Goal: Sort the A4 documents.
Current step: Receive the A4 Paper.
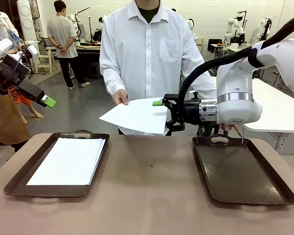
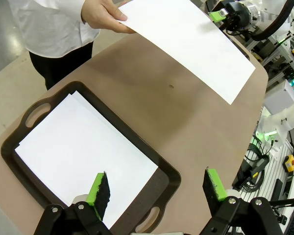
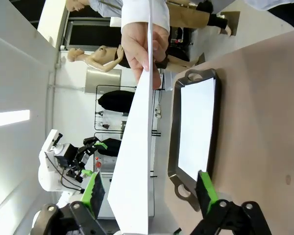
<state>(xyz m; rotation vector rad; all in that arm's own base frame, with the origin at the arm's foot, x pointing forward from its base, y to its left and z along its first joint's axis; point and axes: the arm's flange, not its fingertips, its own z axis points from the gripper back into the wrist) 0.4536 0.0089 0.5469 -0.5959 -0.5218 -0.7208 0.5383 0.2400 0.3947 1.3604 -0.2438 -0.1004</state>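
Front view: 1 sheet (image 1: 137, 115) is held out by a hand (image 1: 120, 97) between the right gripper's (image 1: 162, 115) parted fingers; the left gripper (image 2: 157, 188) is spread above the stack (image 2: 83, 152).

Bright even indoor light, soft shadows, wrist views perhaps slightly bowed at edges

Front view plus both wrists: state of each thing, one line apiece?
Held sheet: in the air, gripped by the person's hand, its edge between the right gripper's open jaws.
Left tray: holds a stack of sheets.
Right tray: no paper in it.
Left gripper: open, above the left tray.
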